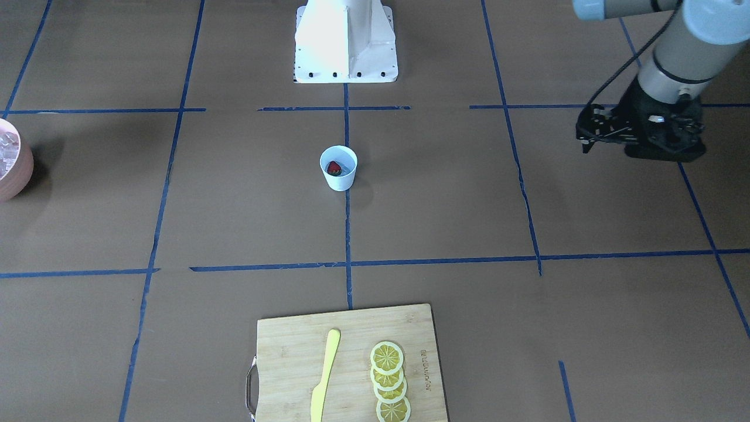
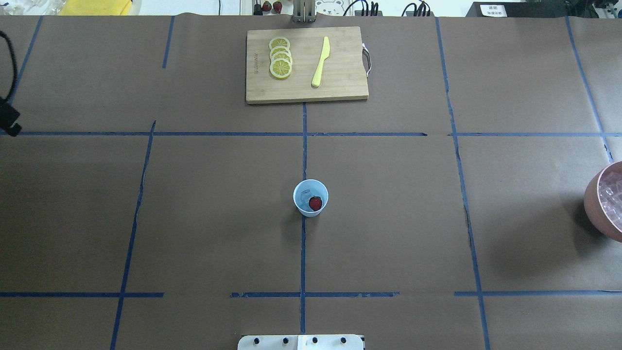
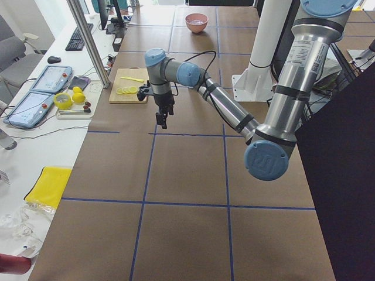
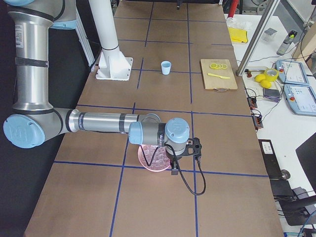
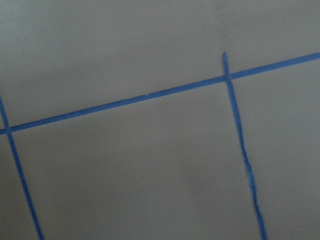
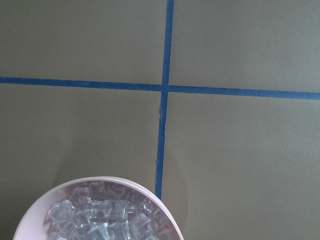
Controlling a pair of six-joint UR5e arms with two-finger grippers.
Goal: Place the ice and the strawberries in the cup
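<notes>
Two arms: each reaches out to its own end of the table, well apart from the middle.
Left gripper (image 1: 587, 138): points down over bare paper, far from the cup; its dark fingers merge together, so their spread cannot be told.
Right gripper (image 4: 174, 167): hangs over the near rim of the pink bowl; it shows only in a side view, so wide or narrow cannot be told.
Cup (image 2: 310, 198): upright at the table's middle, standing on the central tape line.
Strawberry (image 2: 315, 202): inside the cup, against its wall.
Ice (image 6: 100, 217): heaped in the pink bowl; one pale cube also seems to lie in the cup beside the strawberry.
Pink bowl (image 2: 594, 204): at the table's end on the robot's right.
Cutting board (image 2: 340, 87): bamboo, at the far edge opposite the robot, with four overlapping lemon slices (image 2: 280, 58) and a yellow knife (image 2: 320, 61) apart from them.
Surface: brown paper (image 2: 218, 218) marked into a grid by blue tape (image 2: 302, 253).
Pedestal (image 1: 345, 41): white, bolted at the robot's side.
Room: a white bench (image 3: 58, 146) runs along the operators' side, carrying two teach pendants (image 3: 48, 79), a keyboard (image 3: 78, 36) and a yellow cloth (image 3: 47, 184).
</notes>
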